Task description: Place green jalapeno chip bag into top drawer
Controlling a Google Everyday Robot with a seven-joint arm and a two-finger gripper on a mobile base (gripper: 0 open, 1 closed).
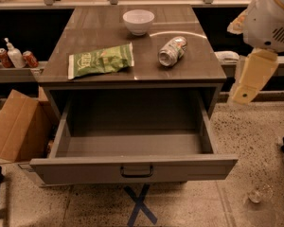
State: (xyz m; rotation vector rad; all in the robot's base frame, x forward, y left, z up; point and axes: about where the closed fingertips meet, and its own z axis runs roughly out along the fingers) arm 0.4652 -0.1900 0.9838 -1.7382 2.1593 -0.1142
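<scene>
The green jalapeno chip bag lies flat on the left part of the brown cabinet top, its white edge strip towards the left. The top drawer is pulled wide open below it; I see nothing inside it, and its front panel has a small dark handle at the centre. My gripper hangs in the air at the right, beyond the cabinet's right edge and well apart from the bag. It holds nothing that I can see.
A white bowl stands at the back of the top, and a crushed silver-green can lies to its right front. A cardboard box leans at the left of the drawer. Cans and a bottle stand on a left shelf. Blue tape marks the floor.
</scene>
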